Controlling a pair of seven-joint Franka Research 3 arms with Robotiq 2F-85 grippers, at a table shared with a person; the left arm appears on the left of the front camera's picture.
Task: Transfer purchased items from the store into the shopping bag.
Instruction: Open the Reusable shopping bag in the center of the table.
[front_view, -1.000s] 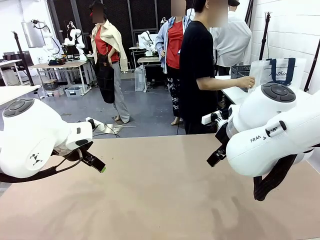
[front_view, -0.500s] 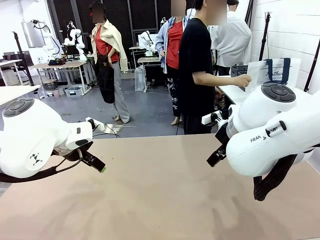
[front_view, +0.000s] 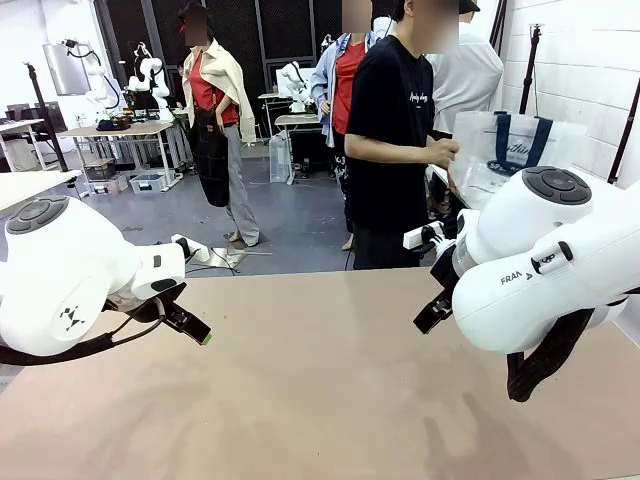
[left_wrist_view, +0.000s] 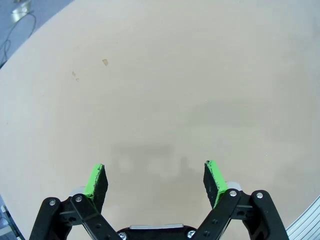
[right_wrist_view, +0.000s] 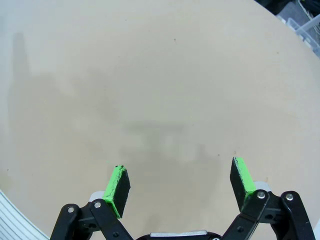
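- The left gripper (left_wrist_view: 156, 175) is hovering over the tabletop's (front_view: 320, 400) left edge, its jaws standing apart and empty.
- The right gripper (right_wrist_view: 180, 182) is hanging near the right edge, its jaws also apart.
- A person (front_view: 390, 130) is holding the shopping bag (front_view: 495, 160) beyond the far right corner.

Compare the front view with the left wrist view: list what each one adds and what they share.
Front view: a person in a black T-shirt stands beyond the table's far edge, holding a translucent plastic shopping bag with navy strap handles. Left wrist view: the left gripper from close up, its green-padded fingers spread open with nothing between them. Shared: the beige tabletop and the left gripper above it.
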